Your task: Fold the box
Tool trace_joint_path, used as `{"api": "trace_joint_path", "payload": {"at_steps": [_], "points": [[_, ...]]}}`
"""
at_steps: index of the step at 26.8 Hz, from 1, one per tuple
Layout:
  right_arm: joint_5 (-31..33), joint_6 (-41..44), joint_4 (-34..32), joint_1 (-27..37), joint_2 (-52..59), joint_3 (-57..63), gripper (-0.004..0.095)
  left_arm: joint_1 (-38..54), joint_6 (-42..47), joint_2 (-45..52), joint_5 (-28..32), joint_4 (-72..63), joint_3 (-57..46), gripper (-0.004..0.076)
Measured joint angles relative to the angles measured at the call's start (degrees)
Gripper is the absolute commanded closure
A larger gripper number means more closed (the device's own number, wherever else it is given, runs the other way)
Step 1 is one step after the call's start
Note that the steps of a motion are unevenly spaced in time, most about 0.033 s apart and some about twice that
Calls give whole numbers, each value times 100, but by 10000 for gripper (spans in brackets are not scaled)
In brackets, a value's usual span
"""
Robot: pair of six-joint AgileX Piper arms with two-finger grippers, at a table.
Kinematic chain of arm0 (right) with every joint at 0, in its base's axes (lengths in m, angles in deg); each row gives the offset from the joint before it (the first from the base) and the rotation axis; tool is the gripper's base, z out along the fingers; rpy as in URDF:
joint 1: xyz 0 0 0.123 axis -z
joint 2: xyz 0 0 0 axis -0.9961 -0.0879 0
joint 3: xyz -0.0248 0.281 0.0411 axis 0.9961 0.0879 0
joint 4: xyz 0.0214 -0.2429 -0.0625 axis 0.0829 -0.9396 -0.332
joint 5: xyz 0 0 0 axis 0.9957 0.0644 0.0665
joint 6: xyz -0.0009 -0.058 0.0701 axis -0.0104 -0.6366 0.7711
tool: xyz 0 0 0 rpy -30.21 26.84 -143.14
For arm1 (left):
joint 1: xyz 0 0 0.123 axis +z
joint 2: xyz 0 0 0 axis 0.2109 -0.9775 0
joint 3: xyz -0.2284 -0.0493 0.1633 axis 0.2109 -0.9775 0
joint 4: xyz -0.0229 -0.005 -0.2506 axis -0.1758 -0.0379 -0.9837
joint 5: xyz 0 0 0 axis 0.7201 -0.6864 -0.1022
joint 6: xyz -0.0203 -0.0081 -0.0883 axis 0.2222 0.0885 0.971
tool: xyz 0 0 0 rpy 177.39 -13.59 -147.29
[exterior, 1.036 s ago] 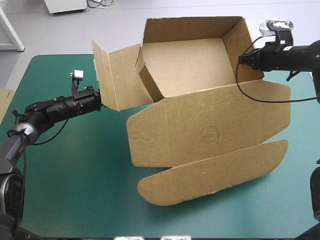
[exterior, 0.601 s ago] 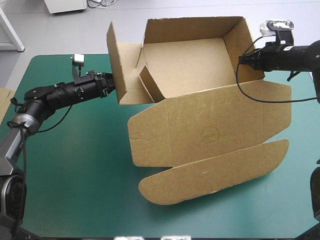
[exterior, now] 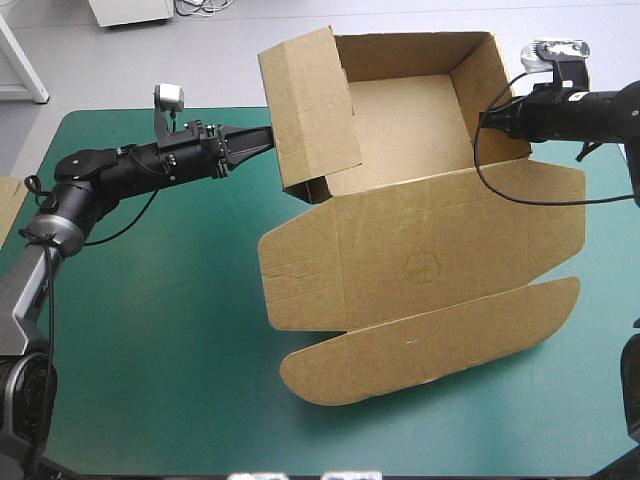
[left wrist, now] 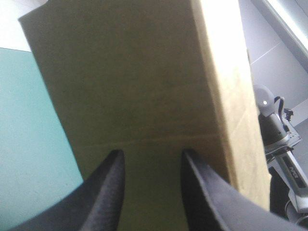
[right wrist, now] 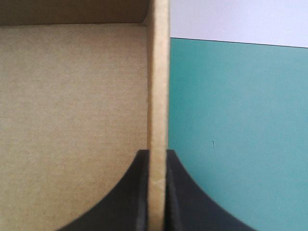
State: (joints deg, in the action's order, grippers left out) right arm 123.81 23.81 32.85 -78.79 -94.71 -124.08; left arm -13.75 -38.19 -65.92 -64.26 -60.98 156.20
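Note:
The brown box [exterior: 400, 130] stands at the back of the table as an open tray, its lid [exterior: 420, 260] and rounded front flap [exterior: 430, 345] lying flat toward the front. My left gripper [exterior: 262, 138] is open, its fingertips pressed against the outer face of the raised left wall flap [exterior: 310, 110]. In the left wrist view that flap [left wrist: 134, 86] fills the space ahead of the left gripper [left wrist: 150, 154]. My right gripper [exterior: 484, 118] is shut on the box's right wall. The wall's edge [right wrist: 158, 72] runs between the fingers of the right gripper [right wrist: 158, 154].
An edge of more brown board [exterior: 8, 205] shows at the table's left edge. Bare teal-green cover [exterior: 150, 330] lies left of and in front of the box.
The left gripper has moved right and up, swinging the left wall flap from leaning outward to standing upright against the tray. The right gripper has stayed put on the right wall.

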Motion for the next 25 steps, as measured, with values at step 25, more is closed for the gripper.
{"api": "trace_joint_path", "payload": {"at_steps": [25], "points": [[24, 117, -283, 4, 0, 0, 923, -784, 796, -2, 495, 661, 794, 386]]}}
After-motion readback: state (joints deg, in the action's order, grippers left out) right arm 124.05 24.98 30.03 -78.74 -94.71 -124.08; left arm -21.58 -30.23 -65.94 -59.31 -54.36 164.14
